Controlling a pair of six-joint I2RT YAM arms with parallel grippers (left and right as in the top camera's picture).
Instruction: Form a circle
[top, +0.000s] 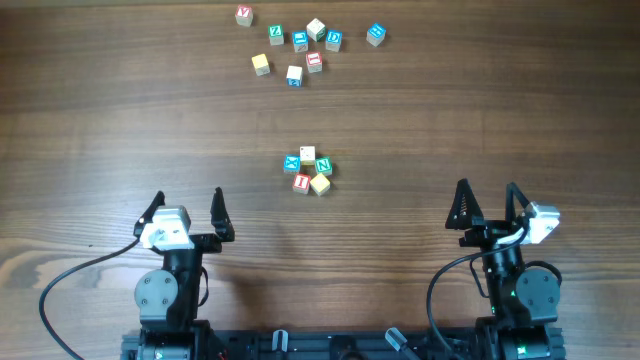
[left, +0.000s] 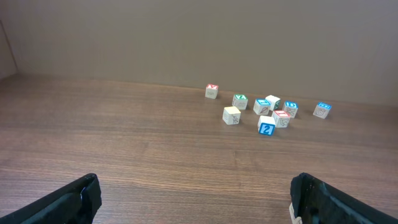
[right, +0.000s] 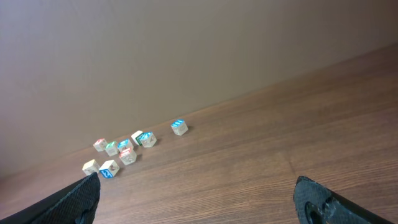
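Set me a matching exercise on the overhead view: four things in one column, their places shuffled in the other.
Things:
1. circle
2. loose cubes
3. left gripper
4. right gripper

Places:
A. bottom right of the view, jaws open
B. centre of the view
C. top of the view
D. bottom left of the view, jaws open

Pairs: 1-B, 2-C, 3-D, 4-A

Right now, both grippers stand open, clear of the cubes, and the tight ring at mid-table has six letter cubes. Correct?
No: the overhead view shows five letter cubes in the tight ring, not six. The left gripper and right gripper do stand open, clear of the cubes.
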